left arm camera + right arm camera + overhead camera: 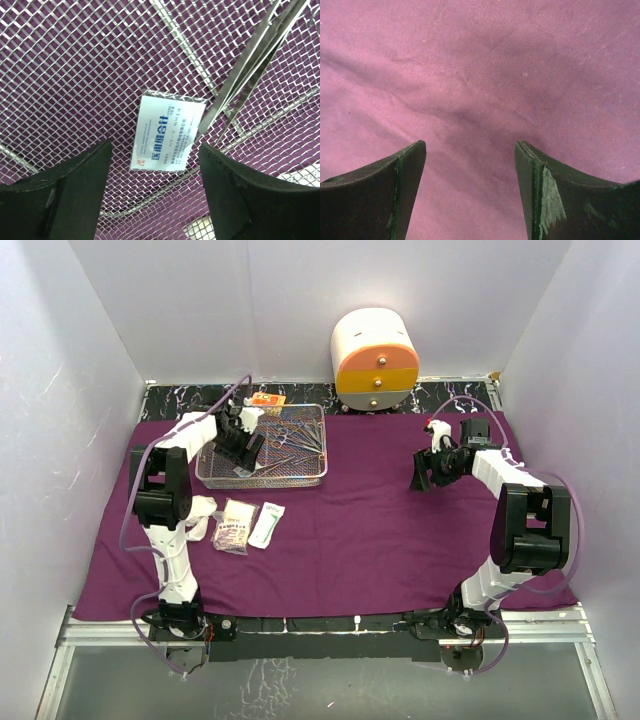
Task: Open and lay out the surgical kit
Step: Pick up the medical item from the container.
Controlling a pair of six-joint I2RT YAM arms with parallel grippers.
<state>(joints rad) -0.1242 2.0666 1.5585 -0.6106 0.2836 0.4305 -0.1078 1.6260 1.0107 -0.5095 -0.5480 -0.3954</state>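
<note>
Left wrist: left end effector (154, 145) gapes over packet (169, 131) in tray (75, 60) — right end effector (470, 144) gapes above cloth (480, 60).

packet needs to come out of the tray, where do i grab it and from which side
Probably its two long edges, from straight above: the packet lies flat on the tray mesh under the open left gripper. Mind the tweezers crowding one long edge.

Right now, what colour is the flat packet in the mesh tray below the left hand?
White with blue print; the packet shows best in the left wrist view.
</note>
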